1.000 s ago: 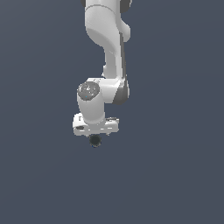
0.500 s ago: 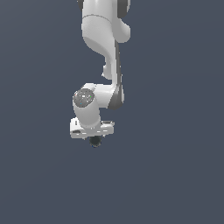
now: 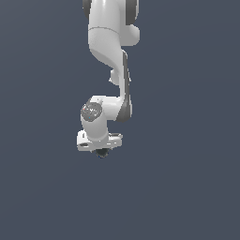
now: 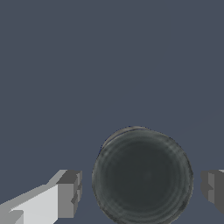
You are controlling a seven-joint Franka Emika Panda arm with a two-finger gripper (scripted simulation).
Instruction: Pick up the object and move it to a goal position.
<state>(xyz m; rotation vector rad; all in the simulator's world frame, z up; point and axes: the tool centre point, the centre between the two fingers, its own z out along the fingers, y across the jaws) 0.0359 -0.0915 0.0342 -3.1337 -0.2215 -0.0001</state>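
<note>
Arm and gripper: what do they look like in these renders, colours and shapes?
The arm is glossy white with rounded, tubular links and dark grey bands at the joints; one joint near the wrist carries a round grey cap. The gripper has a flat white body, and in the wrist view its fingers are blocky, white with grey pads. No cables show.

We see flat, even, dimmish rendered light with no glare and no cast shadows. Soft shading rounds the white arm [image 3: 110, 51]; the ball [image 4: 142, 176] shows faint sheen and slightly jagged edges.
</note>
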